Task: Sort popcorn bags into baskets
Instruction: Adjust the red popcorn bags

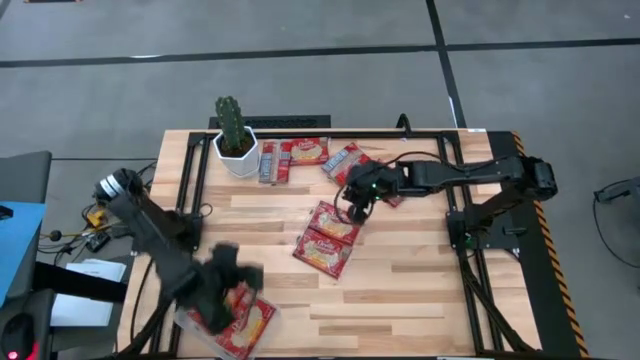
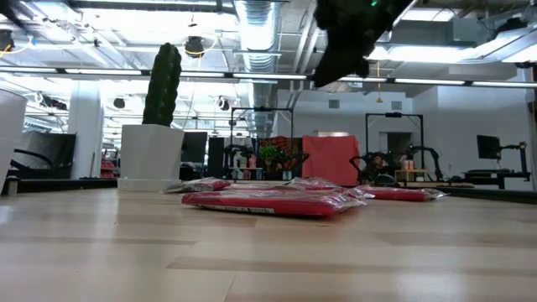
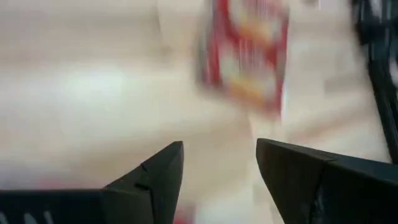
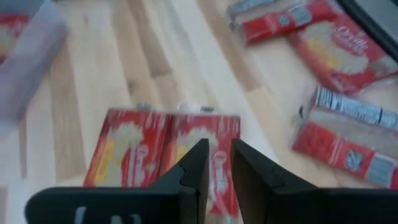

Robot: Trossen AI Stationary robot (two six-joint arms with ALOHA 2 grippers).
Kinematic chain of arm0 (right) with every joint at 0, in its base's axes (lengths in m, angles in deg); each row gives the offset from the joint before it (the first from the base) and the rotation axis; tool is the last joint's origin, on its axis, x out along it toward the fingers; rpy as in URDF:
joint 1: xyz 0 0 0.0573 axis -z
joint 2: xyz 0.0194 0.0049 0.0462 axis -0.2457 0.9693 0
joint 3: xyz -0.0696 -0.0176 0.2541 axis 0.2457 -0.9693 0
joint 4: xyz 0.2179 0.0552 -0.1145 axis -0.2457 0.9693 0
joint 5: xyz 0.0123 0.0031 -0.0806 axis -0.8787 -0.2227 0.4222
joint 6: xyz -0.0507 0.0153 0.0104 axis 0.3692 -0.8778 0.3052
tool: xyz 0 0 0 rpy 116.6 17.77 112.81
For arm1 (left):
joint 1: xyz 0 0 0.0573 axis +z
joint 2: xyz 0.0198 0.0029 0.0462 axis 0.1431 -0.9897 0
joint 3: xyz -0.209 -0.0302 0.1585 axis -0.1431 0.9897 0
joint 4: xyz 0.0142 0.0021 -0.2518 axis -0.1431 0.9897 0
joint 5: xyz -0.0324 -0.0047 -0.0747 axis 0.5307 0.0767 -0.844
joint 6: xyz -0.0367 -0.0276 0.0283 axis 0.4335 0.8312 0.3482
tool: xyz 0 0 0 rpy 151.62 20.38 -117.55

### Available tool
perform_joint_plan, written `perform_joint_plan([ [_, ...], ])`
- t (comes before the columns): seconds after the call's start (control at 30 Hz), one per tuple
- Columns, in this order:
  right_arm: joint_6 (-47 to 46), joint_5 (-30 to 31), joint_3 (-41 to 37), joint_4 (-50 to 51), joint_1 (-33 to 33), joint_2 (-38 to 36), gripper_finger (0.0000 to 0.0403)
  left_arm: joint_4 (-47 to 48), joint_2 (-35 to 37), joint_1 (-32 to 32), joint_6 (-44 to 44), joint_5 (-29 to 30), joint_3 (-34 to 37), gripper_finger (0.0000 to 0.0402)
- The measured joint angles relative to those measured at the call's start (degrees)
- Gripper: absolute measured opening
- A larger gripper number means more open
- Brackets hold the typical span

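Two red popcorn bags (image 1: 327, 237) lie flat side by side at the table's middle (image 4: 130, 152). My right gripper (image 1: 355, 208) hangs above their far end, its fingers (image 4: 219, 158) a narrow gap apart with nothing between them. Several more bags (image 1: 305, 151) lie flat near the far edge. The clear basket (image 1: 186, 322) sits at the near left corner with red bags (image 1: 252, 318) lying in it. My left gripper (image 1: 243, 277) hovers over the basket's far side, open (image 3: 219, 152) and empty, pointing toward the middle bags (image 3: 249, 56).
A cactus in a white pot (image 1: 235, 140) stands at the far left, beside the far bags. Black frame rails (image 1: 195, 175) run along the table's left and right sides. Bare wood (image 1: 420, 290) lies at the near right.
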Motion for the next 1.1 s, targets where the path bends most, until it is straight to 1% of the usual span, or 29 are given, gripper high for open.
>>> perform_joint_plan([
  [0.03,0.00,-0.04,-0.04,-1.55,0.72,0.20,0.0092,2.25,1.30,2.64,-2.47,1.06,0.00,0.0190],
  [0.1,0.27,-0.02,0.46,-9.09,2.05,2.49,0.0092,5.52,3.74,8.02,-7.64,2.40,0.07,0.0190],
  [0.17,1.10,-1.31,0.06,-12.84,3.83,4.53,0.0092,5.10,6.96,13.37,-13.60,4.60,1.35,0.0190],
  [0.2,1.76,-2.51,-0.07,-15.05,4.52,6.00,0.0092,3.31,8.91,15.63,-17.15,4.88,2.54,0.0190],
  [0.23,2.19,-4.72,0.53,-19.84,5.03,8.13,0.0092,0.91,11.15,17.77,-21.35,4.35,4.01,0.0190],
  [0.27,2.36,-6.05,1.07,-22.43,5.69,9.95,0.0092,-2.09,13.53,19.65,-25.59,3.28,5.79,0.0190],
  [0.33,3.16,-7.97,2.92,-23.70,6.58,14.00,0.0092,-8.48,18.23,22.74,-32.40,1.42,9.92,0.0190],
  [0.37,3.76,-8.34,4.62,-25.15,6.82,16.52,0.0092,-10.54,20.95,23.88,-33.99,0.99,12.27,0.0190],
  [0.47,7.16,-8.83,10.20,-24.49,7.46,23.43,0.0092,-15.13,28.60,26.60,-35.42,0.75,18.96,0.0190],
  [0.57,10.43,-8.96,16.85,-24.17,7.95,29.76,0.0092,-18.90,35.96,27.79,-35.05,-0.21,26.20,0.0190],
  [0.73,12.66,-9.11,26.72,-22.92,9.35,39.12,0.0092,-27.14,44.79,28.87,-33.00,-0.23,36.59,0.0190],
  [0.8,12.60,-9.11,30.17,-22.90,10.09,41.92,0.0092,-28.54,47.00,29.22,-31.61,0.22,39.80,0.0190],
  [0.93,12.55,-9.09,36.14,-19.67,11.58,47.13,0.0092,-30.45,48.91,30.06,-29.43,0.34,44.13,0.0190],
  [1.1,11.59,-8.93,41.23,-14.44,13.06,51.97,0.0092,-31.10,48.90,30.80,-28.27,0.17,45.03,0.0190],
])
